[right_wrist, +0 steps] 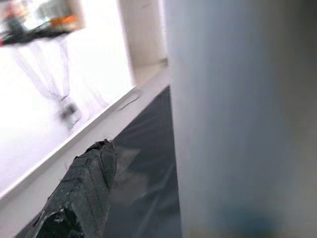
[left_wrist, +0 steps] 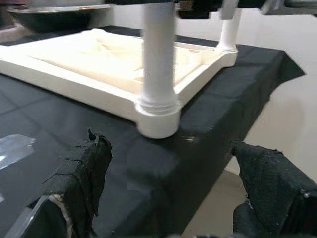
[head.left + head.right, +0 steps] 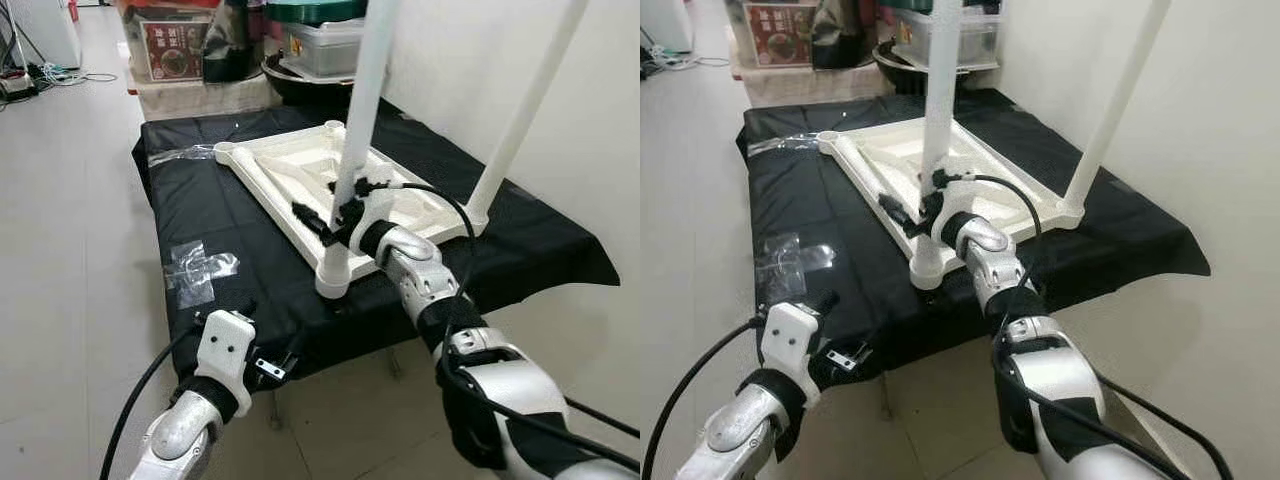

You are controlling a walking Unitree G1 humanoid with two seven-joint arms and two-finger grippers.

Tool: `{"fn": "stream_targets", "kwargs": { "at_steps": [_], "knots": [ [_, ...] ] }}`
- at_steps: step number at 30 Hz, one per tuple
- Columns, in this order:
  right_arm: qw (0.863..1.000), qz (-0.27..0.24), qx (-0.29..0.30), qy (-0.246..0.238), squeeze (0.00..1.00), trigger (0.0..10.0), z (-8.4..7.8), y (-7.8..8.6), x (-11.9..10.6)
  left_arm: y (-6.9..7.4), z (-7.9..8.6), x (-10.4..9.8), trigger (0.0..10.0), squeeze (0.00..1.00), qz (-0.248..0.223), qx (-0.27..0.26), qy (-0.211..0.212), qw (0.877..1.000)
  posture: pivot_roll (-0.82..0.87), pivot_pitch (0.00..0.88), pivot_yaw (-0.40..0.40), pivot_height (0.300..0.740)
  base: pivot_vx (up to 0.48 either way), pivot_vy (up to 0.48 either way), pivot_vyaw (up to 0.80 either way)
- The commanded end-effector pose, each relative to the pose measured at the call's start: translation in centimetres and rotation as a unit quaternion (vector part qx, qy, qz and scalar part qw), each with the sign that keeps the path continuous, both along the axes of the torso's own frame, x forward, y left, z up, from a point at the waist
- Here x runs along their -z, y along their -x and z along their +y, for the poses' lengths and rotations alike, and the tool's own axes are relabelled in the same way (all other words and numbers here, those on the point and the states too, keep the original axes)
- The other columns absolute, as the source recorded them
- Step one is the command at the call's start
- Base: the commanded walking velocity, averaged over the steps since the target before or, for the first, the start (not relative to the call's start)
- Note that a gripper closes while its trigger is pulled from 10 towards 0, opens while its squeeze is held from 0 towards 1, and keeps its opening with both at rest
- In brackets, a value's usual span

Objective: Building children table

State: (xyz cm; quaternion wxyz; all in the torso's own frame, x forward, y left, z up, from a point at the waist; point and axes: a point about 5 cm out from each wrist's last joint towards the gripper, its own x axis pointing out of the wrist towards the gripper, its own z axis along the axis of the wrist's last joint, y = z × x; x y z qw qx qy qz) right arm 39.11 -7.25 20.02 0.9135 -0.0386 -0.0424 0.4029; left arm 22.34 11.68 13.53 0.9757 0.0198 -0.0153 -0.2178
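Note:
A white children's tabletop lies upside down on a table under a black cloth. Two white legs stand upright in its corners, one at the near corner and one at the right corner. My right gripper reaches low around the near leg. In the right wrist view one black finger stands apart from the leg, so it is open. My left gripper hangs open at the table's near edge, facing the near leg's socket, with nothing between its fingers.
Crumpled clear tape sticks to the cloth at the front left. Boxes and a plastic container crowd a raised stand behind the table. A white wall runs close along the right. Bare floor lies to the left.

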Motion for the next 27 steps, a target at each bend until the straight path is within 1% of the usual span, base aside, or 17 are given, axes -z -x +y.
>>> {"fn": "stream_targets", "kwargs": {
  "at_steps": [1, 4, 5, 6, 10, 11, 12, 13, 14, 15, 17, 18, 21, 22, 23, 26, 27],
  "knots": [
    [0.996, 0.008, -0.074, 0.04, 0.0, 6.8, 1.5, 0.9, 1.3, 0.1, 0.0, 0.4, 10.0, 0.0, 0.016, 0.008, -0.005, 1.0, 0.12, 0.0, -0.106, 0.74, 0.0, 0.0, 0.0],
    [0.996, 0.008, -0.074, 0.04, 0.0, 6.8, 1.5, 0.9, 1.3, 0.1, 0.0, 0.4, 10.0, 0.0, 0.016, 0.008, -0.005, 1.0, 0.12, 0.0, -0.106, 0.74, 0.0, 0.0, 0.0],
    [0.995, 0.018, -0.086, 0.054, 0.0, 0.0, 1.7, 1.2, 2.2, 0.1, 0.1, 0.6, 10.0, 0.0, 0.026, 0.004, -0.002, 1.0, 0.13, 0.0, -0.109, 0.74, 0.0, 0.0, 0.0],
    [0.995, 0.04, 0.077, 0.043, 0.0, 0.0, 0.6, -0.1, 2.7, 0.2, 0.9, 1.9, 10.0, 0.0, 0.055, -0.031, -0.013, 0.998, 0.12, 0.0, -0.108, 0.74, 0.0, 0.0, 0.0],
    [0.995, 0.04, 0.077, 0.043, 0.0, 0.0, 0.6, -0.1, 2.7, 0.2, 0.9, 1.9, 10.0, 0.0, 0.055, -0.031, -0.013, 0.998, 0.12, 0.0, -0.108, 0.74, 0.0, 0.0, 0.0],
    [0.977, 0.055, 0.202, 0.039, 0.0, 0.0, -0.6, -0.8, 3.1, 0.4, 1.5, 2.9, 10.0, 0.0, 0.077, -0.055, -0.023, 0.995, 0.12, 0.0, -0.107, 0.74, 0.0, 0.0, 0.0],
    [0.926, 0.067, 0.37, 0.015, 0.0, 0.0, -3.2, -1.1, 3.6, 0.4, 2.3, 3.9, 10.0, 0.0, 0.097, -0.094, -0.023, 0.991, 0.11, 0.0, -0.098, 0.74, 0.0, 0.0, 0.0],
    [0.926, 0.067, 0.37, 0.015, 0.0, 0.0, -3.2, -1.1, 3.6, 0.4, 2.3, 3.9, 10.0, 0.0, 0.097, -0.094, -0.023, 0.991, 0.11, 0.0, -0.098, 0.74, 0.0, 0.0, 0.0],
    [0.881, 0.079, 0.467, -0.005, 0.0, 0.0, -4.8, -0.9, 4.2, 0.4, 2.8, 4.7, 10.0, 0.0, 0.109, -0.117, -0.028, 0.987, 0.11, 0.0, -0.098, 0.74, 0.0, 0.0, 0.0],
    [0.863, 0.086, 0.497, -0.018, 0.0, 0.0, -5.0, -0.5, 4.8, 0.3, 3.1, 4.9, 10.0, 0.0, 0.11, -0.131, -0.023, 0.985, 0.11, 0.0, -0.091, 0.74, 0.0, 0.0, 0.0],
    [0.863, 0.086, 0.497, -0.018, 0.0, 0.0, -5.0, -0.5, 4.8, 0.3, 3.1, 4.9, 10.0, 0.0, 0.11, -0.131, -0.023, 0.985, 0.11, 0.0, -0.091, 0.74, 0.0, 0.0, 0.0],
    [0.858, 0.092, 0.504, -0.021, 0.0, 0.0, -4.6, -0.1, 5.3, 0.0, 3.4, 5.0, 10.0, 0.0, 0.105, -0.15, -0.019, 0.983, 0.1, 0.0, -0.089, 0.74, 0.0, 0.0, 0.0],
    [0.861, 0.098, 0.499, -0.022, 0.0, 0.0, -3.9, 0.1, 5.5, -0.2, 3.7, 5.1, 10.0, 0.0, 0.1, -0.166, -0.018, 0.981, 0.09, 0.0, -0.09, 0.74, 0.0, 0.0, 0.0],
    [0.859, 0.104, 0.5, -0.026, 0.0, 0.4, -3.3, 0.4, 5.5, -0.4, 3.9, 5.2, 10.0, 0.0, 0.098, -0.179, -0.013, 0.979, 0.09, 0.0, -0.093, 0.74, 0.0, 0.0, 0.0],
    [0.865, 0.107, 0.49, -0.027, 0.0, 6.3, -2.6, 0.5, 5.4, -0.4, 3.7, 5.3, 10.0, 0.0, 0.095, -0.182, -0.01, 0.979, 0.08, 0.0, -0.092, 0.74, 0.0, 0.0, 0.0],
    [0.868, 0.109, 0.484, -0.028, 0.0, 6.3, -2.2, 0.5, 5.3, -0.5, 3.5, 5.3, 10.0, 0.0, 0.093, -0.181, -0.008, 0.979, 0.08, 0.0, -0.092, 0.74, 0.0, 0.0, 0.0],
    [0.887, 0.105, 0.448, -0.045, 0.0, 10.0, -1.3, 0.5, 4.9, -0.6, 3.2, 5.4, 10.0, 0.0, 0.091, -0.181, 0.0, 0.979, 0.08, 0.0, -0.09, 0.74, 0.0, 0.0, 0.0]
  ]
}}
